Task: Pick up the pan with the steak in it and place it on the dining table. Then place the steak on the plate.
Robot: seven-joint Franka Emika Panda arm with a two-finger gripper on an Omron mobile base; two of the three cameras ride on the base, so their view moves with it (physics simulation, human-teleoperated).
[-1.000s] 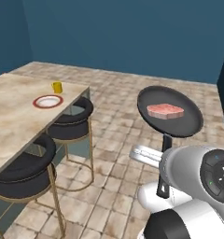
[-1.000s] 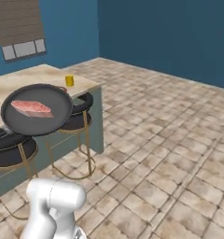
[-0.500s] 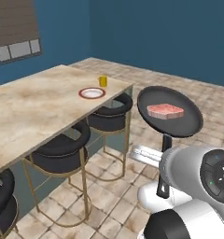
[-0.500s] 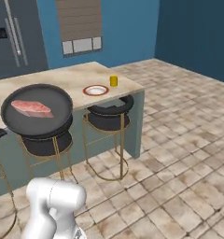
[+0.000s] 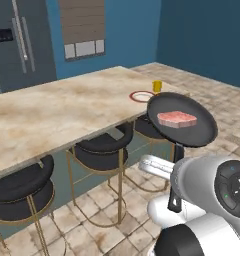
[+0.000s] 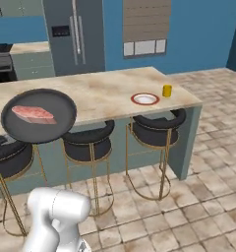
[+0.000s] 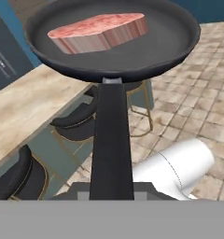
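Jaws clamp the pan [image 5: 182, 120] handle; steak [image 5: 177, 119] inside; no readable writing.

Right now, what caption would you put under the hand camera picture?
A black pan carrying a raw steak, held by its handle in the air beside the dining table.

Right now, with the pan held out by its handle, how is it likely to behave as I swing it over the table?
The pan is gripped at the far end of its long handle, so it will probably feel nose-heavy and want to droop. It looks rigid. The steak lies loose on the smooth base and may slide if the pan tilts.
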